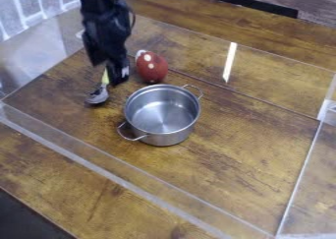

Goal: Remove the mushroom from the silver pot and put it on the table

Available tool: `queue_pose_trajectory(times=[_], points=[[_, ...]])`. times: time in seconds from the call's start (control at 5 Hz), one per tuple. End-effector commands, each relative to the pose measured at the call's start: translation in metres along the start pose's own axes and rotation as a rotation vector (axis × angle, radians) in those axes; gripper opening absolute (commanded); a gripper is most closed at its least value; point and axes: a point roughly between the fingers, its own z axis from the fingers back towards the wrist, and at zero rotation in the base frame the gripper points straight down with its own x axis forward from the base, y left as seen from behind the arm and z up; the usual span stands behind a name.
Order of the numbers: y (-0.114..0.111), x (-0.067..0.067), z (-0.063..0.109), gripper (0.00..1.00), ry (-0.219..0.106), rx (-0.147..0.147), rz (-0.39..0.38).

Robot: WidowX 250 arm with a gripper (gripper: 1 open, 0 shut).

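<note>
The silver pot (161, 115) stands empty in the middle of the table (250, 164), with its two loop handles showing. Just left of the pot, the small grey spoon (98, 95) lies on the wood and nothing holds it. My gripper (108, 76) hangs a little above and behind the spoon, pointing steeply down. Its fingers are apart with nothing between them.
A red rounded object (152, 66) with a bit of white beside it lies behind the pot, close to the right of the gripper. Clear acrylic walls (79, 145) edge the tabletop. A reflective strip (229, 63) stands at the back.
</note>
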Motion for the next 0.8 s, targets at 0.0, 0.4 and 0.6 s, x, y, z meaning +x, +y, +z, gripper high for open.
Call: queue_pose_trajectory(times=[0.0,0.4,0.6], points=[[0.022,0.023,0.062,1.0,-0.115,0.079,-0.011],[0.027,0.017,0.068,1.0,-0.129,0.07,-0.043],[0.028,0.015,0.048,1.0,-0.134,0.044,-0.087]])
